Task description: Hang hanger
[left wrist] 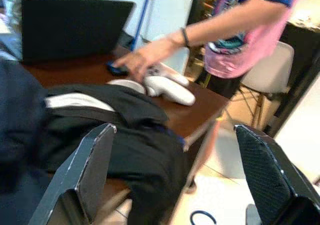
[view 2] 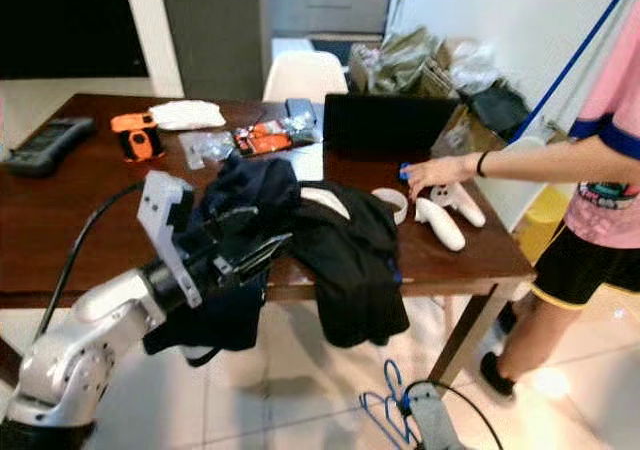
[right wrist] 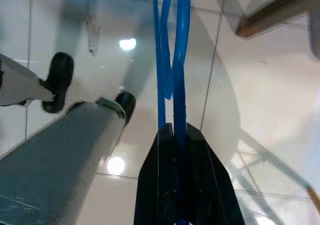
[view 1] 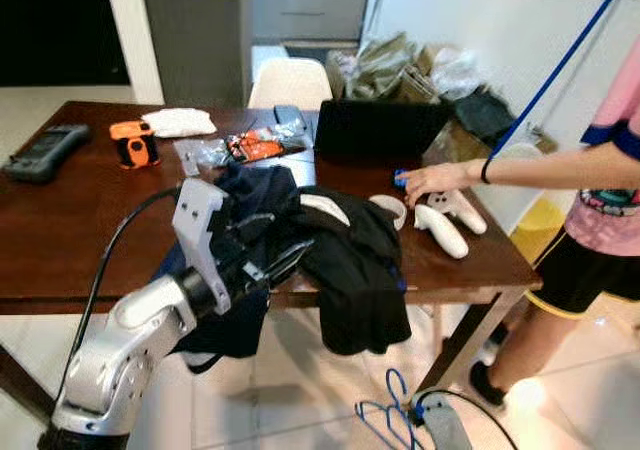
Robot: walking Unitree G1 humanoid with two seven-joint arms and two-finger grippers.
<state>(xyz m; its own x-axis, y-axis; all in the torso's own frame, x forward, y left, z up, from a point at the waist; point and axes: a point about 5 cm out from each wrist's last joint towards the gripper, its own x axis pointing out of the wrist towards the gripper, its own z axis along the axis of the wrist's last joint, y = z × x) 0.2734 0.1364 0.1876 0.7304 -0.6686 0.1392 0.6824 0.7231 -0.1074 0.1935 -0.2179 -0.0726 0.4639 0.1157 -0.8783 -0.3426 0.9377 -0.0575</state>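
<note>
A blue wire hanger hangs low over the tiled floor, by the table's near right corner, where its loops also show. My right gripper is shut on it. My left gripper is raised at the table's front edge with its fingers spread wide open and nothing between them. It sits just before a pile of dark clothes: a navy garment and a black garment that drapes over the table edge.
A person stands at the right, one hand on the wooden table beside white controllers. A laptop, an orange item and a grey device lie further back. A blue pole slants at right.
</note>
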